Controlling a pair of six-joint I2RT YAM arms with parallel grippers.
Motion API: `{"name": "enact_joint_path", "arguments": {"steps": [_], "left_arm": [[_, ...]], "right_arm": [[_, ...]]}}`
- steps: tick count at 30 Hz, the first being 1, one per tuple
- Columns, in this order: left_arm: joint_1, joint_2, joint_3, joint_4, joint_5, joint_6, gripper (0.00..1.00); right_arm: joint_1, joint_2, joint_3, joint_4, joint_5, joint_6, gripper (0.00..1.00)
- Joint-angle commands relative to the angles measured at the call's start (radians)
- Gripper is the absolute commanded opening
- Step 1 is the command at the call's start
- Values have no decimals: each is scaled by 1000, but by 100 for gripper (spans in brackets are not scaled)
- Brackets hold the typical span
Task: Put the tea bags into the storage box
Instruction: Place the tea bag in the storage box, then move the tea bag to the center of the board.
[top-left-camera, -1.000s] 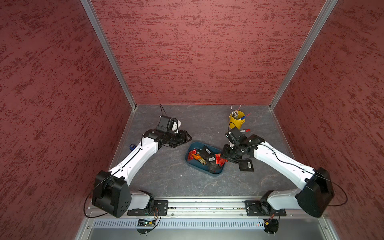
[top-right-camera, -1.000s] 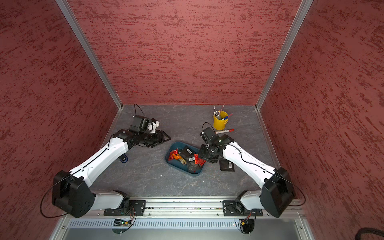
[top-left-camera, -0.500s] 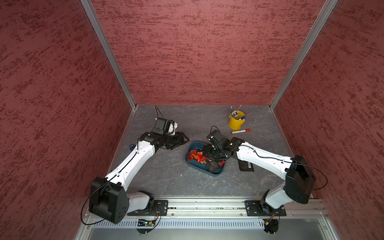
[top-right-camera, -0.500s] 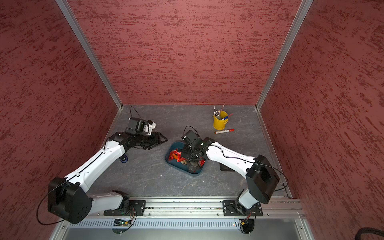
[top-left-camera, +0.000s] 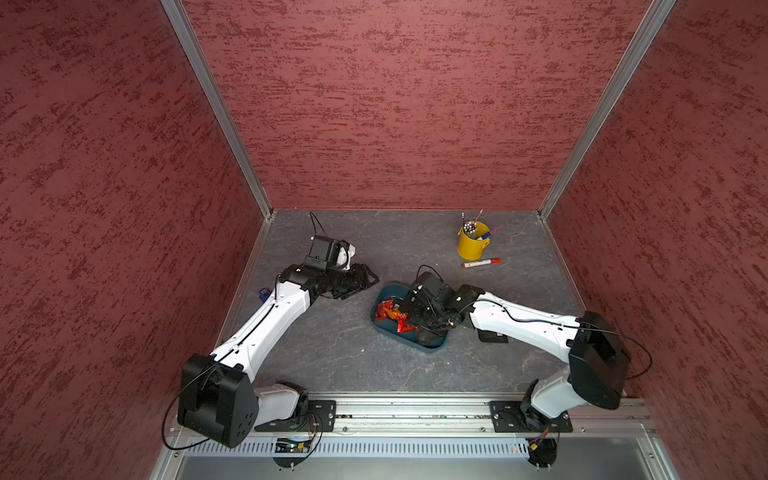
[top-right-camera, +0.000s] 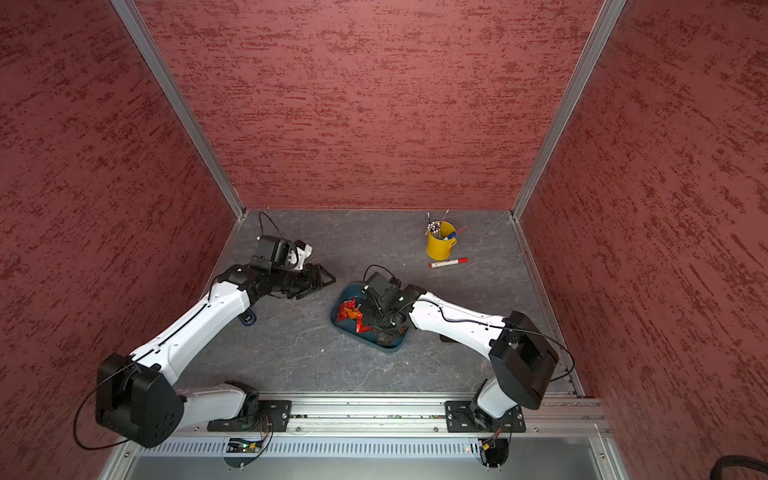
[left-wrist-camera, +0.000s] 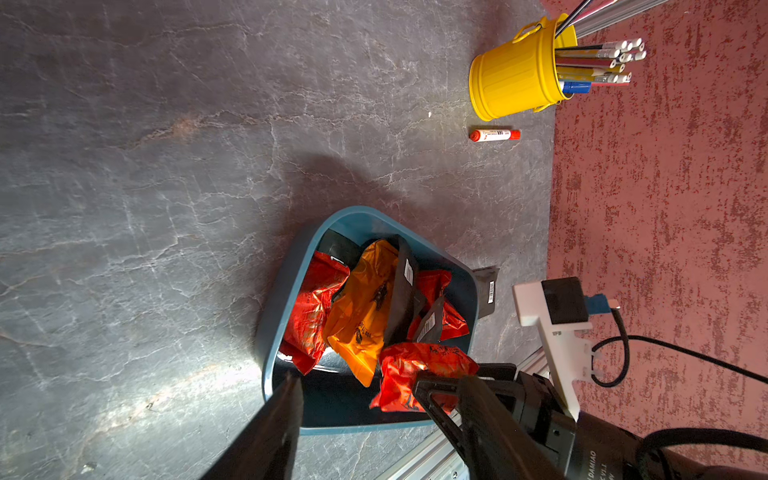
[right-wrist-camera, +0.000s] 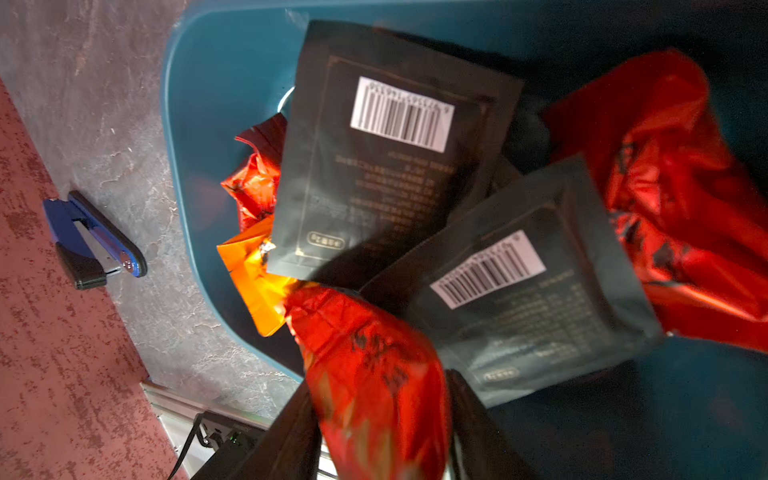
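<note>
Desk: the grey marbled desk fills the lower middle of both top views, between red textured walls.
Left arm: the black left hand hangs left of centre in both top views, apart from the box. Its fingers are spread with nothing between them.
Right arm: the black right hand reaches over the box from the right of both top views. At the bottom of the right wrist view its two fingers press from both sides on a crinkly red foil pouch.
Box: the shallow dark teal plastic storage box lies at the centre of the desk.
Bags inside: a shiny orange wrapper, other red foil pouches, a flat black packet with a white barcode label and a second black packet lie piled and overlapping.
Bag outside: a third black packet lies on the desk just beside the box's wall.
Cup: a yellow metal cup of pens stands upright, upper right of the desk.
Marker: a red-and-white marker pen lies just below the cup in the frame.
Small item: a blue-and-black object lies at the desk's left edge, beside the left forearm.
</note>
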Motion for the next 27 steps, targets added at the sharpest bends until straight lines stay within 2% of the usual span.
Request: {"name": "enact_joint_path", "arguments": {"steps": [1, 5, 15, 19, 24, 27], "left_arm": [[6, -11, -8, 12, 15, 7, 64], [6, -17, -3, -2, 2, 17, 64], [2, -9, 13, -4, 9, 20, 64], [-17, 7, 33, -3, 10, 19, 64], [-62, 31, 41, 32, 8, -3, 64], [-96, 51, 55, 48, 3, -17, 64]], "right_arm": [[8, -18, -4, 16, 24, 8, 55], [8, -48, 12, -10, 69, -1, 64], [-13, -196, 113, -254, 250, -48, 72], [-126, -285, 31, -299, 230, -60, 74], [-363, -447, -188, -275, 144, -73, 79], [-475, -493, -267, -285, 112, -116, 79]]}}
